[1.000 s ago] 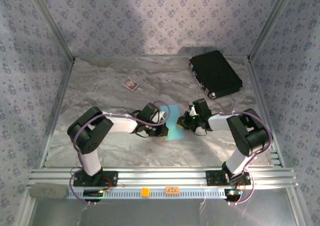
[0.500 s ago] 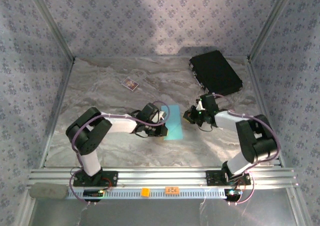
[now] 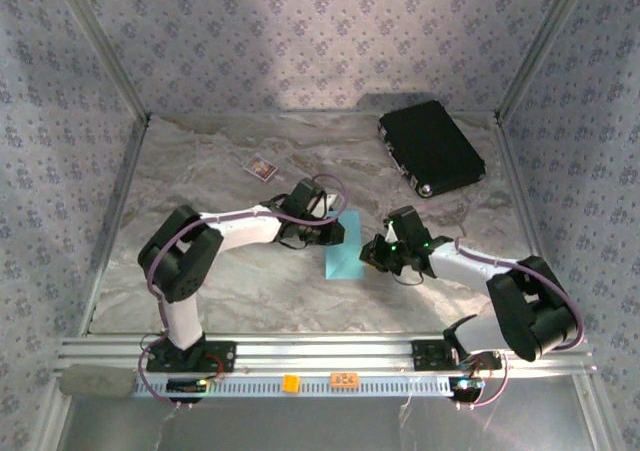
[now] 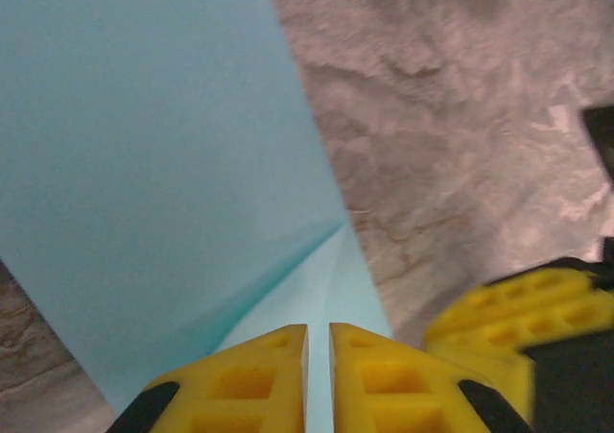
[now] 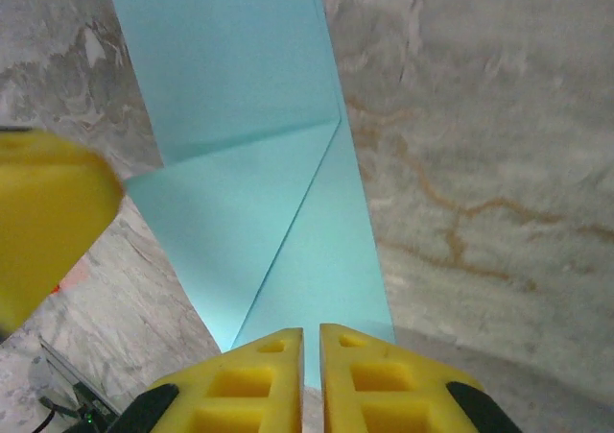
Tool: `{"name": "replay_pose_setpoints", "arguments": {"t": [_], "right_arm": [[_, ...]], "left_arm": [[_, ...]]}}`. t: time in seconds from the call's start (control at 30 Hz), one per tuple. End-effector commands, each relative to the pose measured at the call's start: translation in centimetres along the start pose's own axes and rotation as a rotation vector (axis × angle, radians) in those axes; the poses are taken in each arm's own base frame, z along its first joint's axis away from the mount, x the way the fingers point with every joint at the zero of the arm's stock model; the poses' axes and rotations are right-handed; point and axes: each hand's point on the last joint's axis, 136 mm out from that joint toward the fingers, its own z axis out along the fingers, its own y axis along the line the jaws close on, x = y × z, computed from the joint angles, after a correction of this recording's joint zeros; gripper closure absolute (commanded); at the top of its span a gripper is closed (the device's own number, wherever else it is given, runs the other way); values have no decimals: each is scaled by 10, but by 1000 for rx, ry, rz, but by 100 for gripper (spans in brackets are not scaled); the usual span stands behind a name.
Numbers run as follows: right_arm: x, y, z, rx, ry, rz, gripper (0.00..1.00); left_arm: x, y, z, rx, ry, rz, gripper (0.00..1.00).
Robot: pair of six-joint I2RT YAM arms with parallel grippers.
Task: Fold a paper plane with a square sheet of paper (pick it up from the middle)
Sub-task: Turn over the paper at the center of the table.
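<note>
The square sheet of paper lay flat on the desk, midway between the two arms and well clear of the black case at the far right. It was no longer a square. It showed as a narrow light-blue strip whose long axis ran almost straight away from the arm bases, the far end leaning very slightly to the left.

The left claw stood at the strip's left long edge, toward the far half. The right claw stood at the right long edge, toward the near half. The paper therefore lay inward of each claw, and neither arm was plainly the nearer.

In the left wrist view the yellow fingers were all but together, with only a thin slit between them and blue paper showing below. The right wrist view showed the same for that claw's fingers. No paper appeared to be caught in either slit.

One corner was turned over into a triangular flap, its crease running diagonally to the strip's edge. The surface looked smooth and the edges crisp. I judged that any coming fold would have to run along that long axis.
</note>
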Motion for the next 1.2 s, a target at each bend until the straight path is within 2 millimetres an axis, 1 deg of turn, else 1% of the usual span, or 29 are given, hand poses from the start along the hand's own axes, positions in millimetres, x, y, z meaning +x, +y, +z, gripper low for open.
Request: {"name": "replay_pose_setpoints", "arguments": {"t": [0.0,0.13,0.23,0.33,0.47,0.57,0.67,0.7,0.83,1.03,1.17], "right_arm": [[5,-1,1,23,-5,22,82],[12,-6,4,55,7,26,74],[16,-11,6,76,19,42,69],[19,-10,8,73,33,40,66],[19,-11,9,87,34,42,65],[20,-17,15,104,50,54,63],[22,-16,21,99,62,53,63],[21,-14,22,92,60,51,63],[13,3,22,27,31,23,61],[-4,24,20,-47,-1,-8,53],[-16,30,21,-59,-7,-17,52]], "left_arm": [[26,24,10,-64,94,-21,88],[40,37,16,-85,114,-46,90],[48,43,19,-81,123,-65,91],[53,46,20,-84,129,-73,92],[54,46,18,-84,125,-72,92],[52,45,18,-82,121,-72,92],[52,44,18,-78,118,-72,92],[52,44,18,-79,119,-74,93],[53,45,18,-80,122,-72,93],[52,42,16,-75,118,-73,94],[53,41,16,-71,121,-70,94]]}}
